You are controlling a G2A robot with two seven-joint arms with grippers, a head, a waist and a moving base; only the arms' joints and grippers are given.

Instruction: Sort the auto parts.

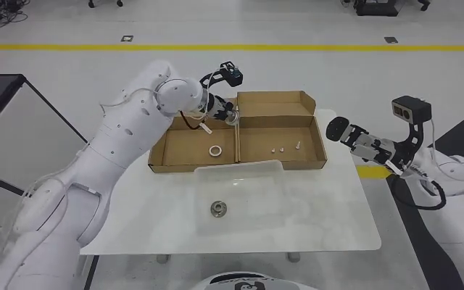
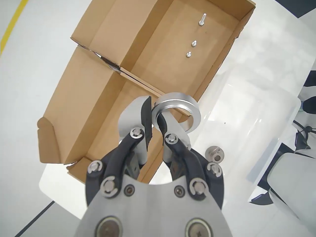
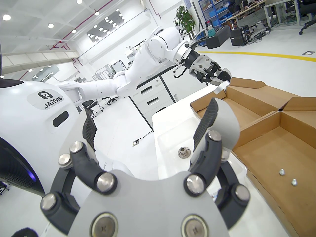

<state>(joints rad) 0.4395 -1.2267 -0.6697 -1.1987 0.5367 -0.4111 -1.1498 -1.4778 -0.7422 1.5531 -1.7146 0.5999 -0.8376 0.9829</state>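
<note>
Left wrist view: shiny metal ring [image 2: 177,98]

Round ceiling lamps [image 3: 79,1] give bright, even light; the white surface [image 2: 266,40] shows faint glare; wrist views bow straight edges.

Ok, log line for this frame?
left pincer: gripping metal ring over left box | right pincer: open, empty | tray: flanged hub waiting | right box: three bolts
</note>
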